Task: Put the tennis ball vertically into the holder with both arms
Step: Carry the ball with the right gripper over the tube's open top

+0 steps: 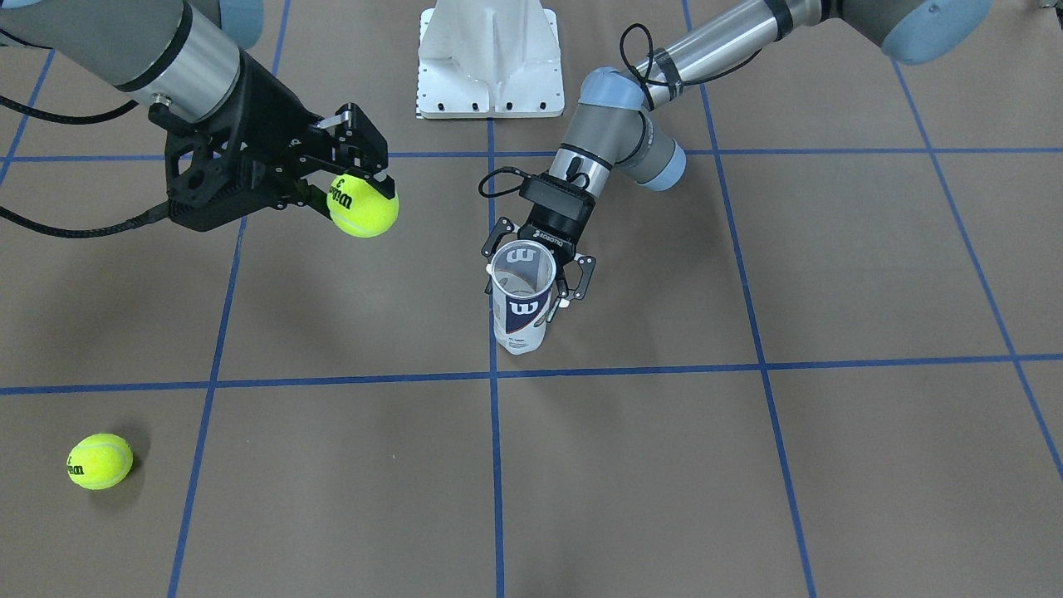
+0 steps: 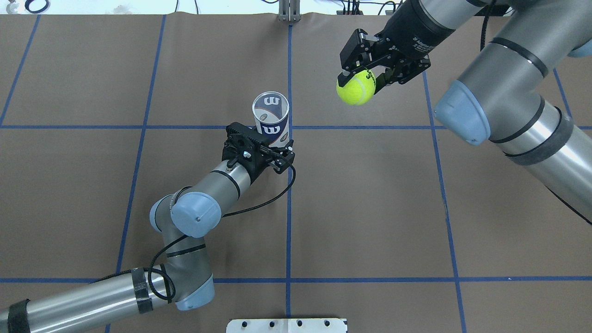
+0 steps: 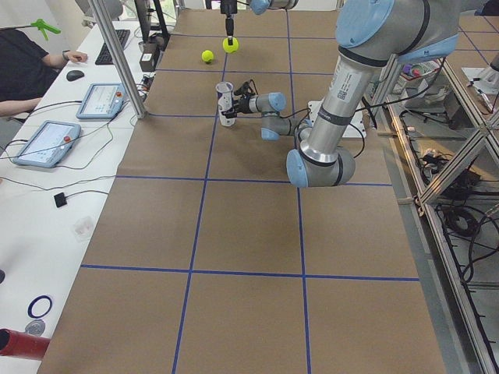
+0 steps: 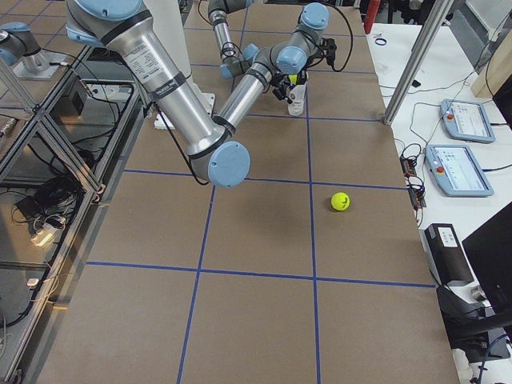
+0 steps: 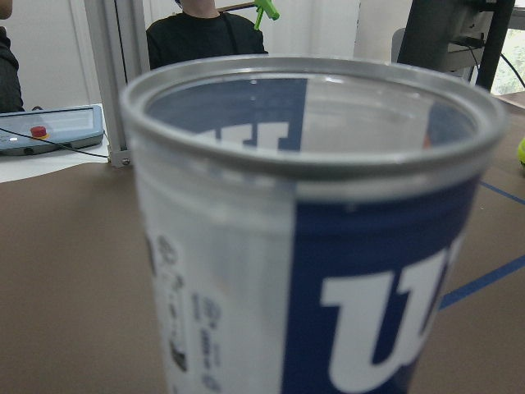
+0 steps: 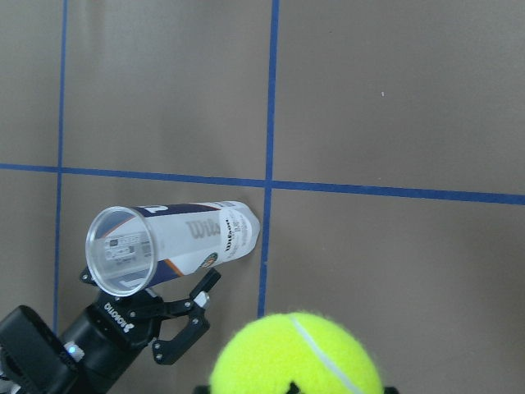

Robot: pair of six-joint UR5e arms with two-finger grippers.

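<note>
task looks about halfway, by my read: pick-up and setup are done, insertion is left. the holder (image 1: 521,303) stands upright on the bench (image 1: 747,465), open mouth up, just right of the centre blue line in the front-facing view, and looks empty through the rim in the left wrist view (image 5: 312,156). the left pincer (image 1: 538,278) sits at the holder's upper wall with its fingers on either side; they are wide open, not clamped on it, though partly hidden behind the can. the right pincer (image 1: 365,178), upper left of the front-facing frame, is clamped narrow on a tennis ball (image 1: 363,204), which is held in the air, clear of the bench. in the overhead view that ball (image 2: 355,86) is at upper centre-right and the holder (image 2: 271,119) is at centre, lower left of it, so the two are well apart and the ball is not over the mouth yet. the right wrist view shows the same: ball (image 6: 297,355) at bottom centre, holder mouth (image 6: 120,249) off at lower left. what's left, as i judge it: carry the ball over the opening, line it up, lower and release. a second ball (image 1: 100,461) lies loose on the bench at lower left of the front-facing frame, touched by neither pincer.
</note>
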